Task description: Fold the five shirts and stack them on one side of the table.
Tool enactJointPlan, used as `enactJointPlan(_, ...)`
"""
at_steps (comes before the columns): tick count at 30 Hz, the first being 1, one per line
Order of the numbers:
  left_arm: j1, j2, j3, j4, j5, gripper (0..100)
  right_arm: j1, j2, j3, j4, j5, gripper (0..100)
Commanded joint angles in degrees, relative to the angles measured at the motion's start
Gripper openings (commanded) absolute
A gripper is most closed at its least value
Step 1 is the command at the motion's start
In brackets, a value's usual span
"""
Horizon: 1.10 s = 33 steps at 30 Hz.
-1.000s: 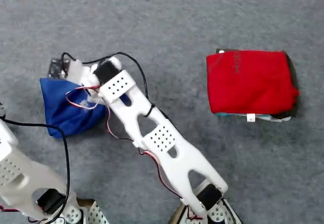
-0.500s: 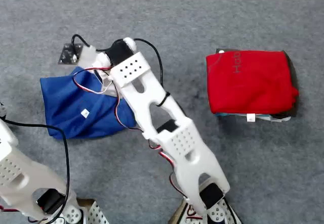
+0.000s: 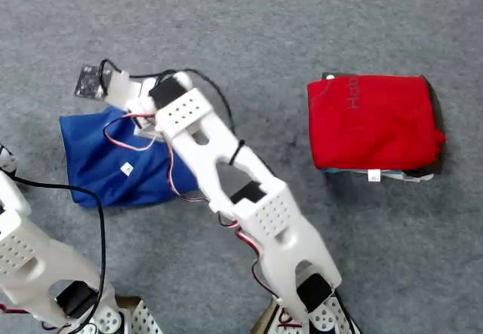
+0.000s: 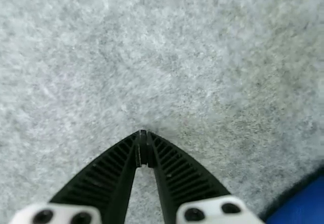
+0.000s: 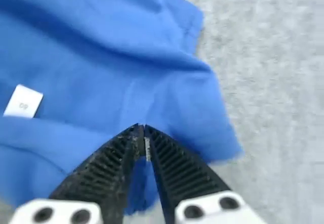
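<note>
Pointing down, the right gripper (image 5: 141, 133) has its fingers closed, the blue shirt (image 5: 91, 67) spread right under the tips; the left gripper (image 4: 142, 139), tips pressed together, faces the grey table (image 4: 202, 57).

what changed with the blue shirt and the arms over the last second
The blue shirt, bunched up a second ago, has been spread out toward the table's middle, and its white label now faces up. The right arm over it moved toward the far side, then partway back. The right gripper is shut above the cloth. The folded stack with the red shirt on top and the left arm kept their places.
</note>
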Motion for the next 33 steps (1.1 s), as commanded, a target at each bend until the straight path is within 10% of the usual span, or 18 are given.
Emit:
enactJointPlan(1, 0.62, -0.66, -0.26, -0.44, -0.26, 2, -0.57, 1.8, -1.27, -0.35, -0.53, 0.5)
enactJointPlan(14, 0.62, -0.66, -0.26, -0.44, -0.35, 2, -0.04, 2.68, -16.66, 31.38, -0.18, 0.5)
enactJointPlan(25, 0.62, -0.66, -0.35, -0.44, -0.44, 2, 0.13, -11.03, 5.32, 27.87, -0.26, 0.4)
enactJointPlan(33, 0.62, -0.66, -0.35, -0.44, -0.44, 2, 0.13, -6.37, 1.1, 1.05, -0.53, 0.5)
